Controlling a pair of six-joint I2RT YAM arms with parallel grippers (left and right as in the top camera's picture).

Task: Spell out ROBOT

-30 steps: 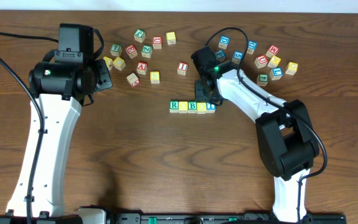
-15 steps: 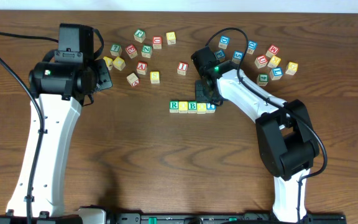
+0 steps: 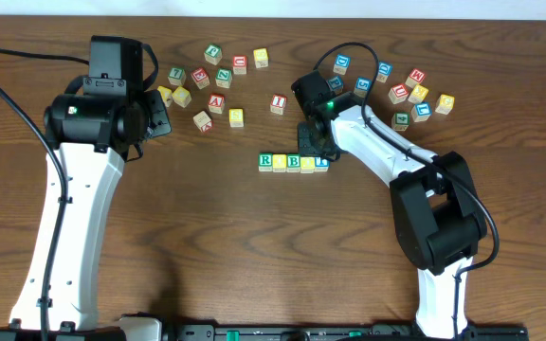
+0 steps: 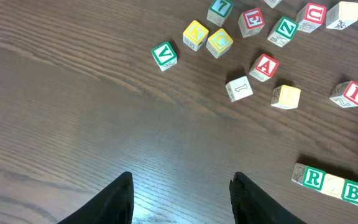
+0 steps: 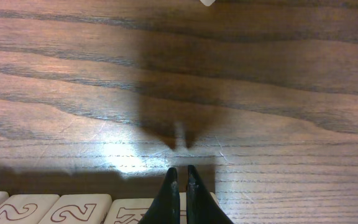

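Observation:
A row of letter blocks [image 3: 293, 163] lies mid-table, reading R, a yellow block, B, a yellow block, then a blue-lettered block [image 3: 321, 161] at its right end. The row's left end, R [image 4: 314, 178] and B [image 4: 353, 191], shows in the left wrist view. My right gripper [image 3: 318, 148] is shut and empty, its fingertips [image 5: 180, 172] sitting just behind the row's right end block. The pale block sides [image 5: 73, 209] fill the left and middle of the bottom edge of the right wrist view. My left gripper [image 3: 159, 116] is open and empty [image 4: 181, 180], above bare wood left of the row.
Loose letter blocks lie in a cluster at the back left [image 3: 207, 78], including a green V [image 4: 164, 55] and a red A [image 4: 265, 66]. Another cluster lies at the back right [image 3: 408, 92]. A red I block [image 3: 278, 103] sits alone behind the row.

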